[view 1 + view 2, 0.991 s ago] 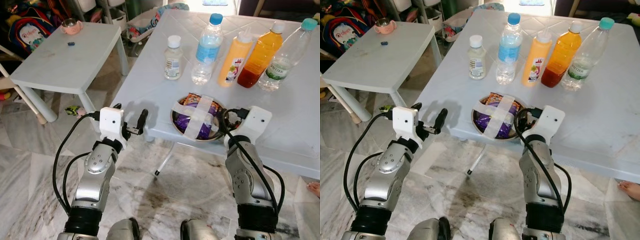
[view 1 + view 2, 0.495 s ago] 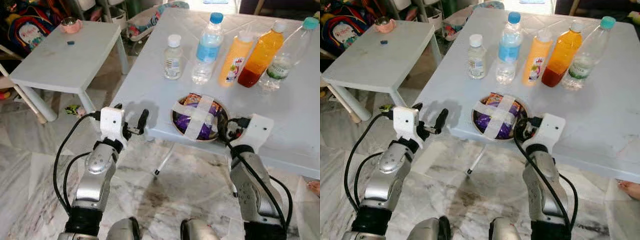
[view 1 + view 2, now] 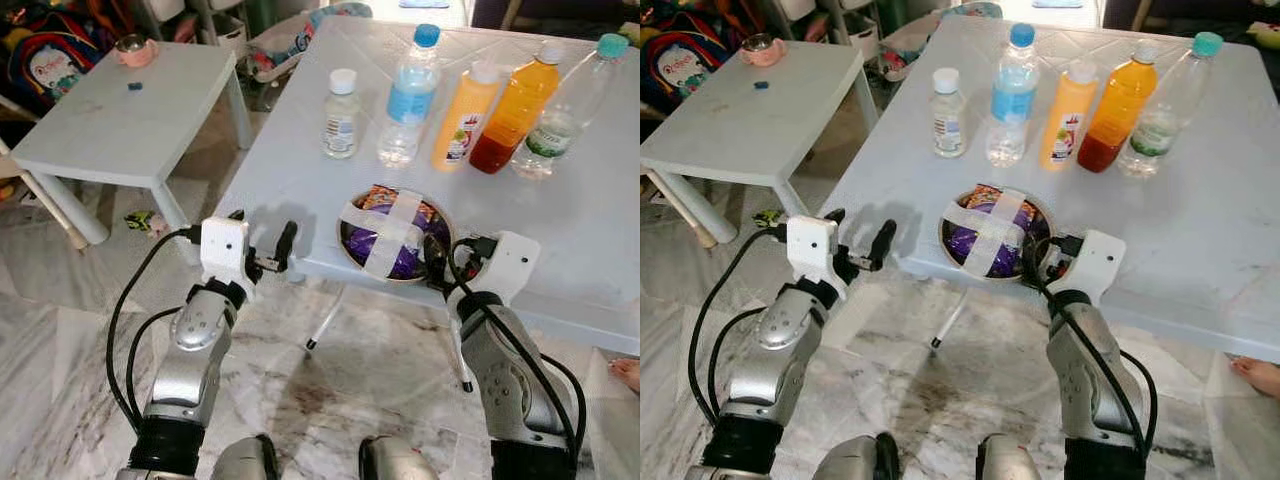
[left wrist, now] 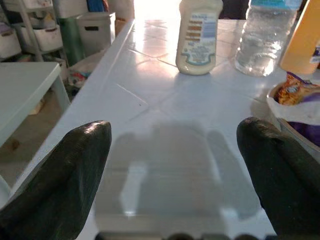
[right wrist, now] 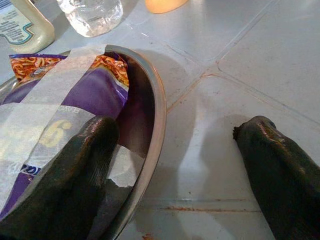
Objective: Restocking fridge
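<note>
A steel bowl (image 3: 347,236) crossed with white tape holds a purple snack packet (image 3: 377,243) near the front edge of the white table (image 3: 290,180). My right gripper (image 3: 455,256) is open and straddles the bowl's right rim (image 5: 155,125): one finger (image 5: 80,165) is inside against the packet, the other (image 5: 275,160) rests outside on the table. Behind the bowl stand a small white-capped bottle (image 3: 341,114), a blue-capped water bottle (image 3: 409,96), a yellow bottle (image 3: 463,116), an orange juice bottle (image 3: 516,108) and a teal-capped clear bottle (image 3: 563,110). My left gripper (image 3: 262,236) is open at the table's front left edge, holding nothing.
A low white side table (image 3: 120,120) with a pink cup (image 3: 133,50) stands to the left, with a backpack (image 3: 45,62) behind it. Storage bins (image 4: 95,30) sit beyond the table's far left. A person's foot (image 3: 626,372) shows on the marble floor at lower right.
My right gripper has moved slightly at the bowl's right rim, one finger now inside it. The left arm has held still. The camera shifted slightly.
</note>
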